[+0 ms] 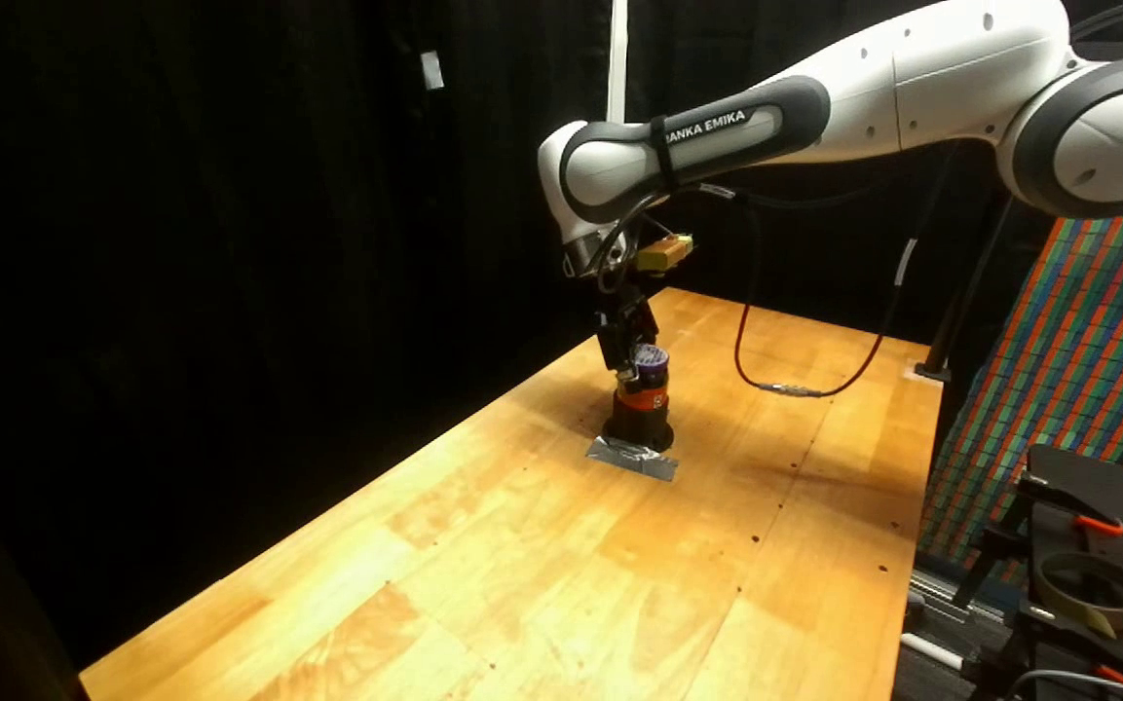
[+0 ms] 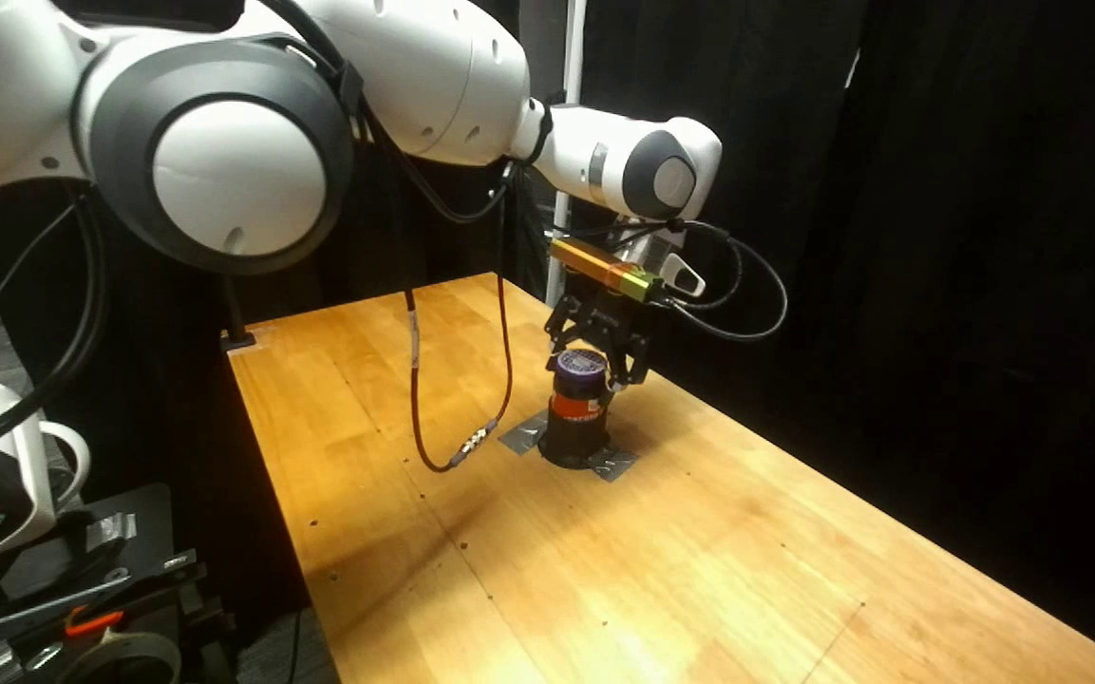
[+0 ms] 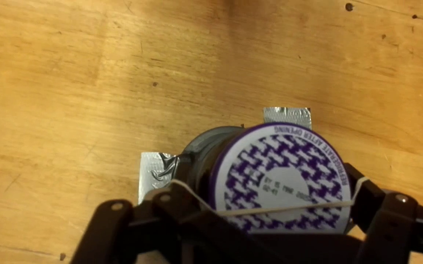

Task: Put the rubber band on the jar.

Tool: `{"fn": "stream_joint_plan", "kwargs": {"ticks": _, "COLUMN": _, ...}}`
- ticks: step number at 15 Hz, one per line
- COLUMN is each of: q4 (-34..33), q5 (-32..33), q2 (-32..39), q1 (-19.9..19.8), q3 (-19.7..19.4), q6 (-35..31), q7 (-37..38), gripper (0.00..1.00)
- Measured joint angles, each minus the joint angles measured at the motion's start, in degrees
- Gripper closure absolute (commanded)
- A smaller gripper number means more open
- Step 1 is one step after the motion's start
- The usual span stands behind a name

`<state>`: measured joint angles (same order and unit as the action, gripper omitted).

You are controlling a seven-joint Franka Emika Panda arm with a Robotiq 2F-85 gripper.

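Note:
The jar (image 1: 645,398) stands upright on the table in both exterior views (image 2: 576,408), with an orange-red band and dark base. In the wrist view its purple-and-white patterned lid (image 3: 281,176) faces the camera. My gripper (image 2: 588,376) points down over the jar; its fingers are spread wide, one on each side of the lid, as the wrist view (image 3: 270,185) shows. The thin pale rubber band (image 3: 284,210) is stretched between the fingers. Its near strand crosses over the lid and it loops around both fingertips. Its far strand is hidden. The band is too small to make out in the exterior views.
Silver tape (image 1: 631,458) lies at the jar's base on the wooden table (image 1: 561,584). It also shows in the wrist view (image 3: 156,172). A cable (image 2: 414,399) hangs from the arm near the table top. A dark cart with tools (image 1: 1097,545) stands beside the table.

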<state>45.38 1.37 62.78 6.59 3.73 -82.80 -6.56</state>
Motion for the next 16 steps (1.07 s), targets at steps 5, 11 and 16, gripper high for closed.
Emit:
{"fn": "stream_joint_plan", "kwargs": {"ticks": 5, "q4": 2.47, "q5": 3.54, "q2": -0.70, "q1": 1.44, "q3": -1.24, "q6": -2.30, "q7": 0.01, "gripper": 0.00}}
{"fn": "stream_joint_plan", "kwargs": {"ticks": 11, "q4": 17.65, "q5": 5.39, "q2": -8.75, "q1": 2.12, "q3": -1.42, "q6": -18.11, "q7": 2.98, "gripper": 0.00}}
{"fn": "stream_joint_plan", "kwargs": {"ticks": 16, "q4": 30.92, "q5": 5.64, "q2": -15.83, "q1": 2.23, "q3": -1.69, "q6": -30.55, "q7": 7.27, "gripper": 0.00}}
